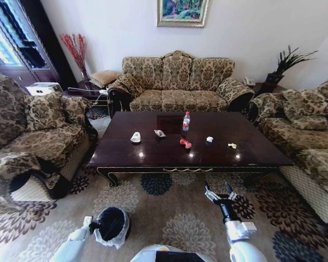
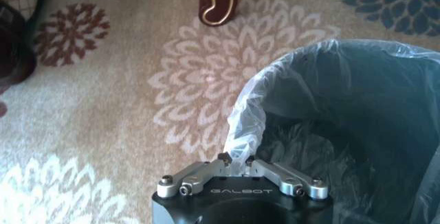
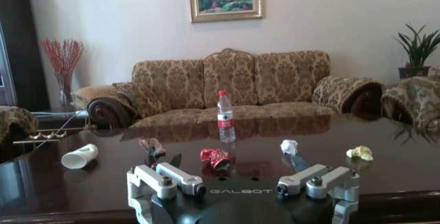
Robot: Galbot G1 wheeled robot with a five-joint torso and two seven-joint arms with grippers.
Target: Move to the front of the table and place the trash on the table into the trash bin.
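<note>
Trash lies scattered on the desk [image 1: 153, 155], a glossy dark wood top with gold trim: a bottle [image 1: 186, 121] with a red label stands upright near the middle, a white cup [image 1: 135, 137] lies on its side toward the left, a small packet [image 1: 159, 133] sits between them, a crushed red can [image 1: 185, 143] lies in front of the bottle, and crumpled white paper [image 1: 209, 140] and a yellowish scrap [image 1: 232, 146] lie to the right. On the floor at the robot's left stands the bin [image 1: 111, 226], black inside, with a whitish bag folded over its rim; from the left wrist view its inside looks dark, with nothing in it that can be made out. The left claw [image 2: 234, 157] is closed to a narrow gap on the bag's rim at the bin's left edge. The right claw [image 1: 218, 191] hangs spread wide, holding nothing, above the carpet just short of the desk's front edge. A flowered carpet [image 1: 180, 218] covers the floor, patterned sofas [image 1: 177, 82] stand around the desk on three sides, and a framed painting [image 1: 181, 12] hangs on the white wall behind.
</note>
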